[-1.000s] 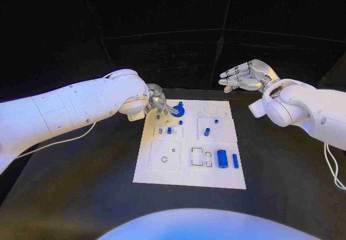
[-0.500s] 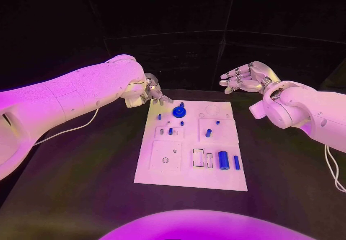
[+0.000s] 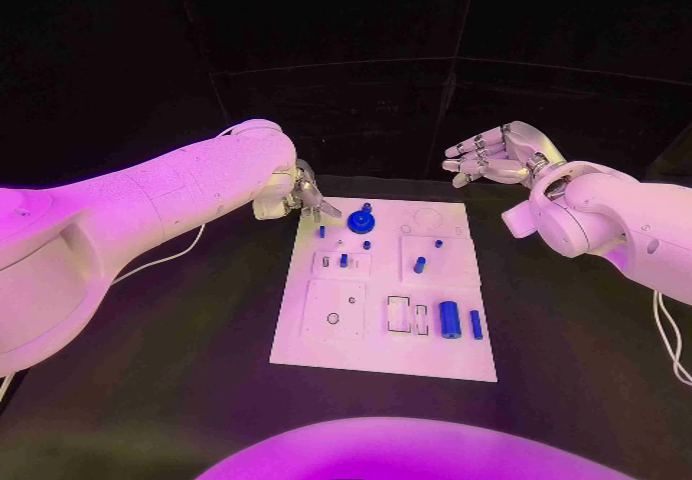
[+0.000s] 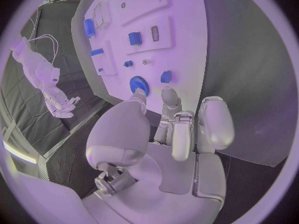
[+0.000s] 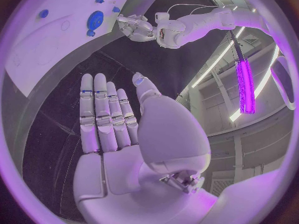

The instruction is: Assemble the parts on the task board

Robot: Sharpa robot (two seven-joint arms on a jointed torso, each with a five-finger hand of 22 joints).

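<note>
Black tabletop [image 3: 173, 350] runs under the white task board [image 3: 335, 345], which lies in the middle with dark walls behind the far edge. Small blue parts sit on the board: a round gear [image 3: 361, 222] near its far left corner, a cylinder [image 3: 449, 319] and a slim bar [image 3: 475, 324] toward the near right. The left hand [image 3: 306, 198] hovers at the board's far left corner, fingers loosely curled and holding nothing, just beside the gear, while the right hand [image 3: 498, 155] hangs above the far right edge, flat, fingers apart, holding nothing.
</note>
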